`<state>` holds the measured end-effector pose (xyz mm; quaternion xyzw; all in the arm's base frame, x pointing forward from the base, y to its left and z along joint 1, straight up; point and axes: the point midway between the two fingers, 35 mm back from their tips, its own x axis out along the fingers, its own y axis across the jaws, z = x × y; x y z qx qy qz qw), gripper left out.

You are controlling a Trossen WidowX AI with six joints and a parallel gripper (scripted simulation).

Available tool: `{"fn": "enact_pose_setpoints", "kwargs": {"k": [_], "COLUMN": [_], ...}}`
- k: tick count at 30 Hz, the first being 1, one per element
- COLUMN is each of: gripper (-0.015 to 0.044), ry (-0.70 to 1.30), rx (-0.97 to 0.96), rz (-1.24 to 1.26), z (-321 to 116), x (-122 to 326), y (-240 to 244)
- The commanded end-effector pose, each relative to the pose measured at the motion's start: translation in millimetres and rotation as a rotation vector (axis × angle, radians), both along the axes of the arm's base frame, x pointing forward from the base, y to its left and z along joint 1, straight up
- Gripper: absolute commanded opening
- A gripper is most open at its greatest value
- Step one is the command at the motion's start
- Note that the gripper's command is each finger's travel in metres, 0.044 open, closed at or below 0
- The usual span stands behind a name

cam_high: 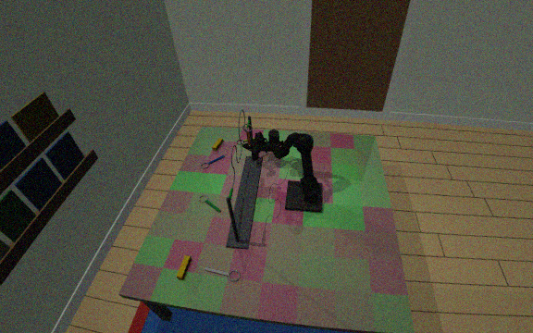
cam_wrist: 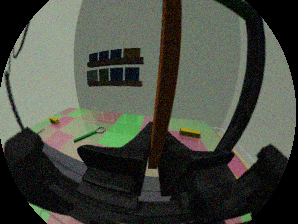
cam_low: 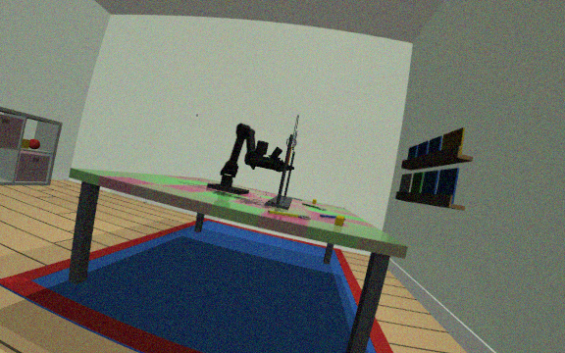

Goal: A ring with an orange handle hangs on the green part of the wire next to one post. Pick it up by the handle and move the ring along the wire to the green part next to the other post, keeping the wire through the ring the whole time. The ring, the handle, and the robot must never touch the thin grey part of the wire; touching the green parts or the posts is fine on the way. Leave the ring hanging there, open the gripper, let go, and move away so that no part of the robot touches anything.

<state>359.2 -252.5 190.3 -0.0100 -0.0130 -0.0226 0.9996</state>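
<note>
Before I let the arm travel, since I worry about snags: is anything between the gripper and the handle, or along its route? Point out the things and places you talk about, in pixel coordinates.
Nothing visible separates gripper (cam_high: 247, 145) (cam_wrist: 153, 124) and orange handle (cam_wrist: 168, 75); it's gripped. Ahead, the wire's thin grey part (cam_high: 234, 172) loops and bends.

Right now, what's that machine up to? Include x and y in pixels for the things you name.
The robot's gripper (cam_high: 248, 145) (cam_wrist: 153, 124) is shut on the orange handle (cam_wrist: 167, 80) of a ring, near one post (cam_wrist: 254, 65). A looping wire runs from there to the other post (cam_high: 233, 219). The ring has yet to be brought to that far end and let go.
</note>
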Motion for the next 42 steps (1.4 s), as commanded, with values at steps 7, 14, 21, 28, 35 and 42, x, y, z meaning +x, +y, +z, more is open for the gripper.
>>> {"fn": "enact_pose_setpoints", "kwargs": {"k": [7, 14, 21, 28, 35, 42], "gripper": [-0.015, -0.015, -0.015, -0.015, -0.015, -0.015], "ry": [-0.003, -0.006, -0.01, -0.016, -0.024, -0.032], "rx": [0.036, 0.091, 0.186, 0.303, 0.46, 0.63], "rz": [-0.002, 0.0, 0.003, 0.006, 0.01, 0.015], "z": [0.2, 0.2, 1.7, 6.1, 15.6, 30.1], "x": [0.2, 1.0, 1.9, 3.0, 4.2, 5.2], "y": [15.9, 29.7, 48.4, 68.8, 93.6, 118.1]}}
